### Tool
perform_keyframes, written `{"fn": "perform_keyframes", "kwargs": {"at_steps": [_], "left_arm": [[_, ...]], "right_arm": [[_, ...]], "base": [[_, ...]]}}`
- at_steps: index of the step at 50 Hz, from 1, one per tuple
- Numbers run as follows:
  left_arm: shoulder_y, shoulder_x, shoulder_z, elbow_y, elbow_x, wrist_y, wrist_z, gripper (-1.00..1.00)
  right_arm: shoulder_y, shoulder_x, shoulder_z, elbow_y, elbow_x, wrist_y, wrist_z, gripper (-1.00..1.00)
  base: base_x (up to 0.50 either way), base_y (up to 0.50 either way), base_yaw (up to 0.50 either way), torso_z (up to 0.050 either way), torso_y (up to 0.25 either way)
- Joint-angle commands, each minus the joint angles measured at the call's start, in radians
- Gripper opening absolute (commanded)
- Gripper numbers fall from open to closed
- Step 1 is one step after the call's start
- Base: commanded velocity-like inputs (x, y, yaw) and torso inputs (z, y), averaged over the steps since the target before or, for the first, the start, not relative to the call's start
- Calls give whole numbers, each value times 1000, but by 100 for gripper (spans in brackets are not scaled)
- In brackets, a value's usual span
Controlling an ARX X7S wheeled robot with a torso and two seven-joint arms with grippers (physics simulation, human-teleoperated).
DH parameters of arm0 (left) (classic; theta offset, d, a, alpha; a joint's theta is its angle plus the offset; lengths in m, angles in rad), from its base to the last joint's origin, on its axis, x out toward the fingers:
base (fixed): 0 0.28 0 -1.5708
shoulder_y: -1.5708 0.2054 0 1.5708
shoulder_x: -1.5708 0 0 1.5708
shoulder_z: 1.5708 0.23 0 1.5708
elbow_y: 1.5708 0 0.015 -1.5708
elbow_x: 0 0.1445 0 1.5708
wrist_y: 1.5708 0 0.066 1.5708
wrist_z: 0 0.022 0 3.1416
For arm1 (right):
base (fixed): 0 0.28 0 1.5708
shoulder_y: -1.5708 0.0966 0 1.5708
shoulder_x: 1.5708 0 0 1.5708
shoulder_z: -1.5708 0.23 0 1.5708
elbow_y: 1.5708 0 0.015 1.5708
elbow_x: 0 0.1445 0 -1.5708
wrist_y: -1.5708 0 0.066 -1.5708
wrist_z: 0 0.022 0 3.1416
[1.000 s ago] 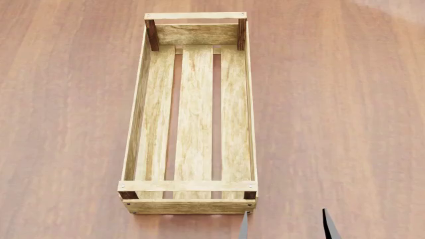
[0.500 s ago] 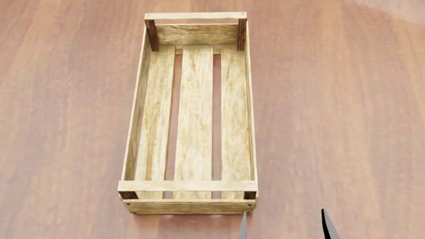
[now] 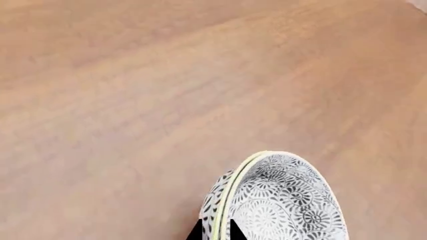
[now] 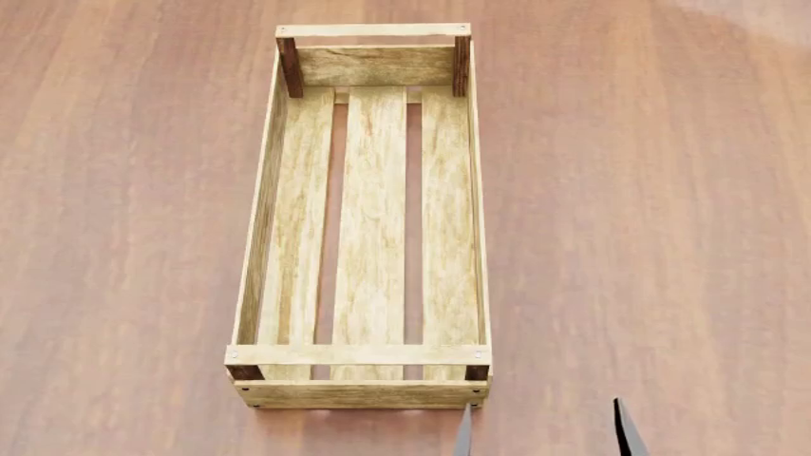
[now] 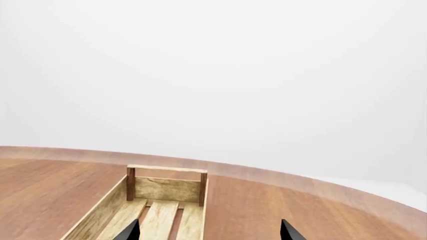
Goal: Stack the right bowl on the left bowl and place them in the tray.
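The left gripper [image 3: 215, 233] pinches a patterned bowl's [image 3: 283, 205] rim. The empty tray [image 4: 367, 226] sits at twelve o'clock; the right gripper [image 4: 545, 429] is spread, empty. Stacking seems pending; next needs the second bowl.

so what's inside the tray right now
Nothing: the tray shows only its three bare slats, with table visible through the gaps. No bowl is in it; a patterned bowl is pinched by the left gripper.
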State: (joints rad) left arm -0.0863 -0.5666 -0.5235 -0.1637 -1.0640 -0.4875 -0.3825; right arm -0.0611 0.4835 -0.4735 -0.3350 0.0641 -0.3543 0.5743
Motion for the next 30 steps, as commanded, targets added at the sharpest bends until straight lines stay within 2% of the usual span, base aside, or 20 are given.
{"fn": "perform_keyframes", "kwargs": {"at_steps": [1, 15, 22, 30], "left_arm": [[-66, -28, 95, 168, 39, -27, 11, -100], [-218, -73, 230, 256, 67, -110, -43, -100], [-372, -83, 327, 334, 46, -200, -96, -100], [-503, -94, 381, 422, -7, -280, -143, -100]], "right_arm": [[-1, -17, 22, -8, -23, 3, -19, 100], [1, -15, 22, -11, -16, 6, -18, 100], [1, -10, 28, -17, -8, 5, -15, 100], [-1, -9, 27, -17, -10, 2, -13, 100]], "base": [[0, 0, 0, 0, 0], [0, 0, 0, 0, 1], [0, 0, 0, 0, 0], [0, 0, 0, 0, 1]]}}
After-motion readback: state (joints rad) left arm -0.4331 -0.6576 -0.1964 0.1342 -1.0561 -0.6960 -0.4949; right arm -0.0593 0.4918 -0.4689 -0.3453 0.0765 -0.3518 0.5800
